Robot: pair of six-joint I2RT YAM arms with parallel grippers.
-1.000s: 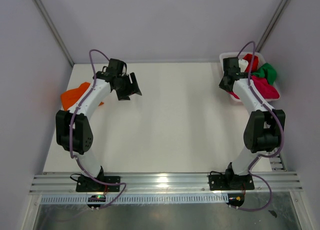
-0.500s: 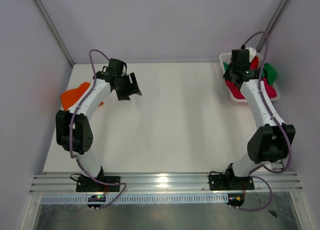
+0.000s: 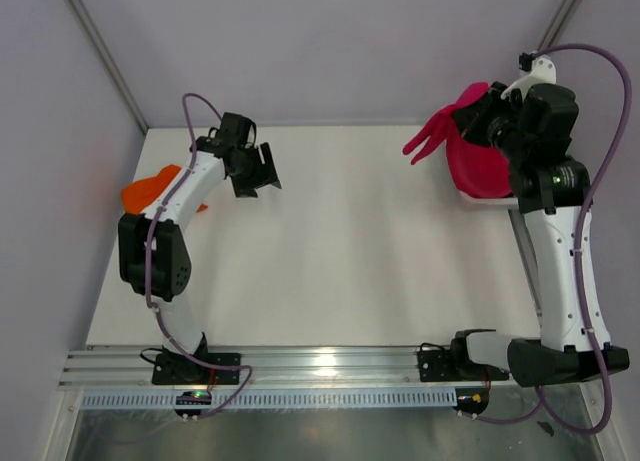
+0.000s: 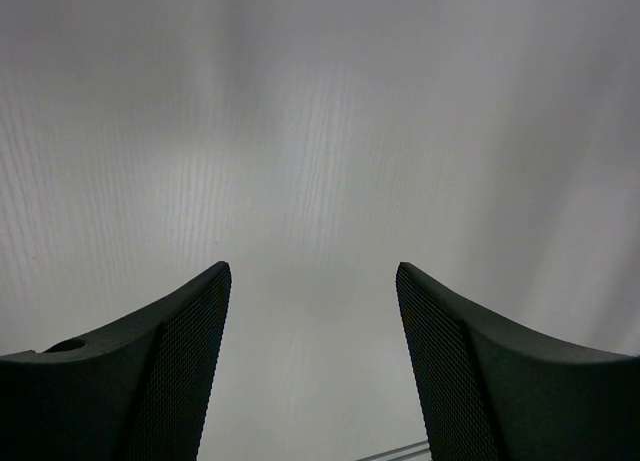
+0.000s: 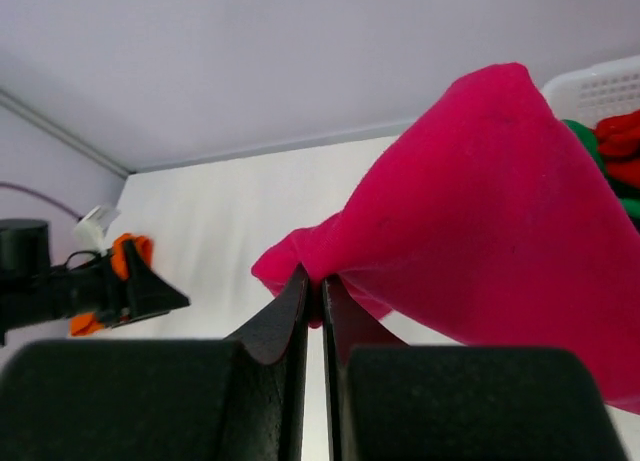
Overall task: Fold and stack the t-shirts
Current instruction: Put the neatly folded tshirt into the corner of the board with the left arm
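At the far left the orange shirt (image 3: 148, 191) lies crumpled at the table's (image 3: 340, 251) edge, partly behind my left arm. The left gripper (image 4: 312, 281) hangs over bare table, jaws wide, holding nothing. Over on the right, the right gripper (image 5: 313, 284) is pinched tight on a fold of the pink shirt (image 5: 470, 201), which hangs in the air above the basket (image 5: 598, 85). The green shirt (image 5: 578, 139) and red shirt (image 5: 625, 136) sit in the basket. I judge the pink shirt light, limp and not slippery: it drapes from one point, a sleeve dangling. To spread it I'd take a shoulder seam or hem corner with the left gripper, though I cannot tell which part I hold now.
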